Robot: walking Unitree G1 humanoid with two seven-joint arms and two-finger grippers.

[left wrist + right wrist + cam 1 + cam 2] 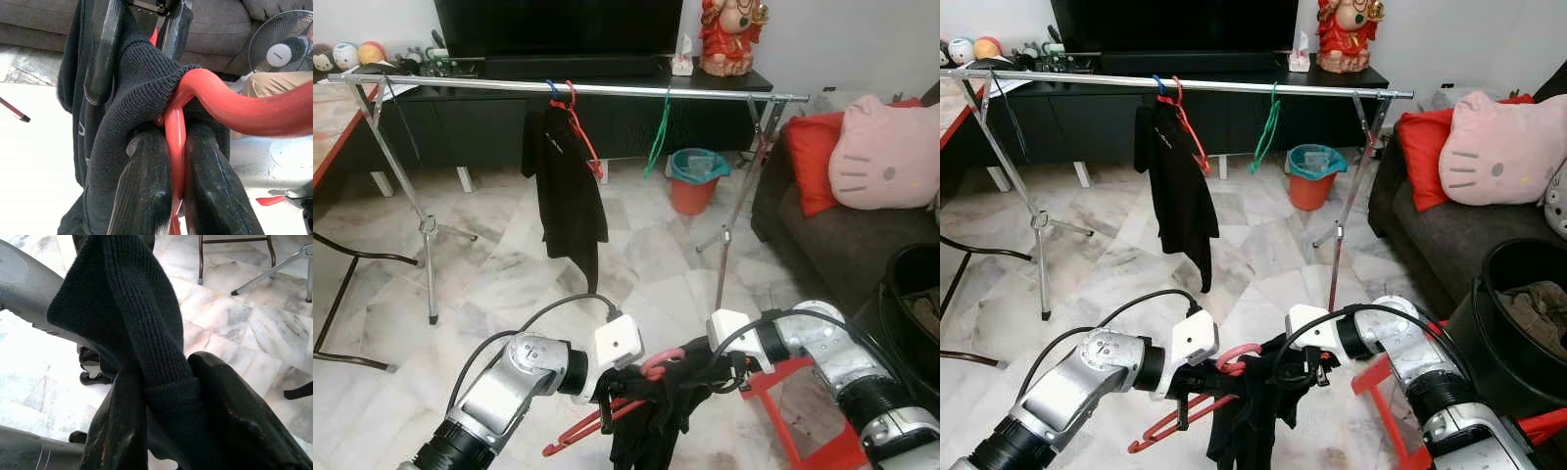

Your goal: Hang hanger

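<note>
Closest in, the left tool [607, 397] is clamped on the neck of a red hanger [597, 426], its two black fingers [146, 191] pinching the red stem just below the hook. Draped over that hanger is a dark knit garment [651, 421], bunched around the hook. Right beside it, the right tool [720, 372] is closed on a fold of the same garment, the ribbed cloth squeezed between its fingers [230, 406]. Both tools meet low over the marble floor [509, 264], the hanger between them. Farther off stands a metal clothes rail [607, 88], carrying a black garment on a red hanger [568, 176] near its middle and a green hanger [658, 137] toward its right end.
</note>
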